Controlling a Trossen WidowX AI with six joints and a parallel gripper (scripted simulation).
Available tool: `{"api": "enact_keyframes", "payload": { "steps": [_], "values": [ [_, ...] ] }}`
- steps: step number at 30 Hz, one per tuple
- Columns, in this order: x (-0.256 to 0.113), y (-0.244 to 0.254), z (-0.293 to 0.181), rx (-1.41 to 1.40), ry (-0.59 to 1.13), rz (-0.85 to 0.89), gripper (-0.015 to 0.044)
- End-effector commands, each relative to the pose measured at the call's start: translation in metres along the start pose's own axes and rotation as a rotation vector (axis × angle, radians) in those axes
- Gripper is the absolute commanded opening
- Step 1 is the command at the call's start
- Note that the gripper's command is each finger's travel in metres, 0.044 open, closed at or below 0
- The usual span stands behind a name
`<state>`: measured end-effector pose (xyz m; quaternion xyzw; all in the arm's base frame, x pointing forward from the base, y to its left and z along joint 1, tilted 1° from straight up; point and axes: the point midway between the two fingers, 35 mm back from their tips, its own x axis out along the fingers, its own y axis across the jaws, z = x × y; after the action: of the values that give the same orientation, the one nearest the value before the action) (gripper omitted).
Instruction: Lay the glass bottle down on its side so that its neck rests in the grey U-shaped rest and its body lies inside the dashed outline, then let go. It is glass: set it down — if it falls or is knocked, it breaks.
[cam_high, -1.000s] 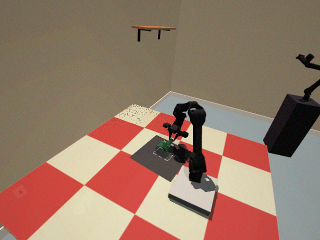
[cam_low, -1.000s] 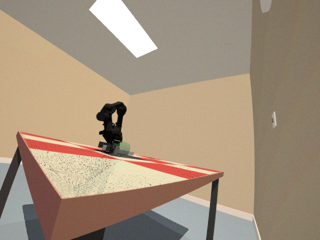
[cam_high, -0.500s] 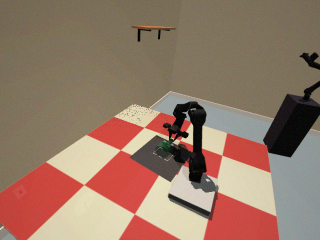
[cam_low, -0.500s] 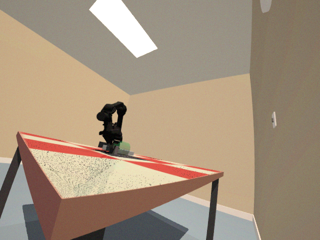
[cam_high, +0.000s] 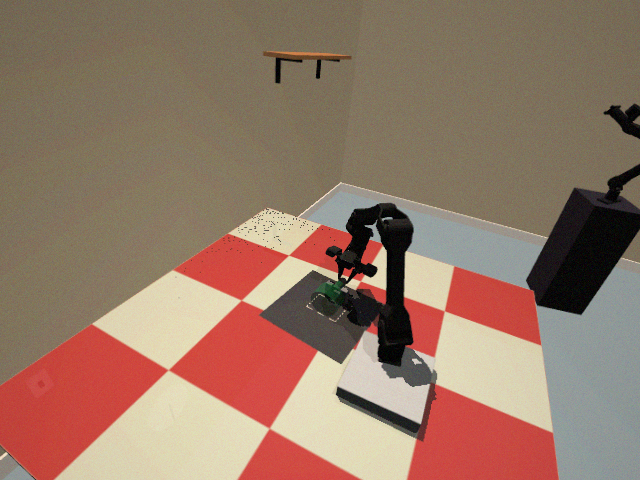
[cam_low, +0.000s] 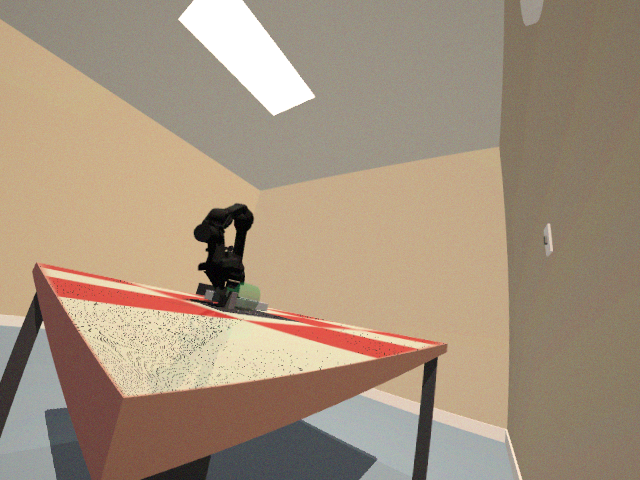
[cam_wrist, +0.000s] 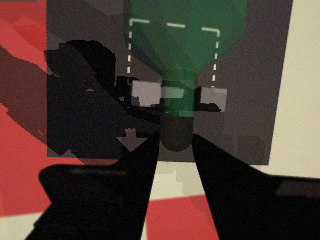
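The glass bottle (cam_high: 328, 292) (cam_low: 249, 296) (cam_wrist: 185, 45) is held on its side above the dark mat (cam_high: 289, 310) (cam_low: 271, 314) (cam_wrist: 255, 135). Its neck is gripped near the mouth between the fingers of the gripper (cam_high: 342, 281) (cam_low: 222, 304) (cam_wrist: 176, 139), which is closed on it. In the wrist view, the neck is seen between the two uprights of the grey rest (cam_high: 349, 292) (cam_low: 230, 301) (cam_wrist: 213, 98) on the mat; contact with the rest cannot be determined. The body is seen over the mat's dashed outline (cam_wrist: 176, 25), overlapping its far edge. The white base slab (cam_high: 382, 382) is located beside the mat.
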<state>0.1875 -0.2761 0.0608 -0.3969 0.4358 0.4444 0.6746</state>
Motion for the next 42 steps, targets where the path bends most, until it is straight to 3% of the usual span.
{"api": "enact_keyframes", "payload": {
  "steps": [1, 8, 20, 29, 42],
  "values": [
    [0.0, 0.0, 0.0, 0.0, -0.001, 0.001, 0.0121],
    [0.0, 0.0, 0.0, 0.0, -0.001, 0.001, 0.0121],
    [0.0, 0.0, 0.0, 0.0, -0.001, 0.001, 0.0436],
    [-0.053, -0.01, 0.029, 0.048, 0.317, 0.096, 0.044],
    [-0.067, -0.013, 0.037, 0.05, 0.327, 0.097, 0.044]
  ]
}}
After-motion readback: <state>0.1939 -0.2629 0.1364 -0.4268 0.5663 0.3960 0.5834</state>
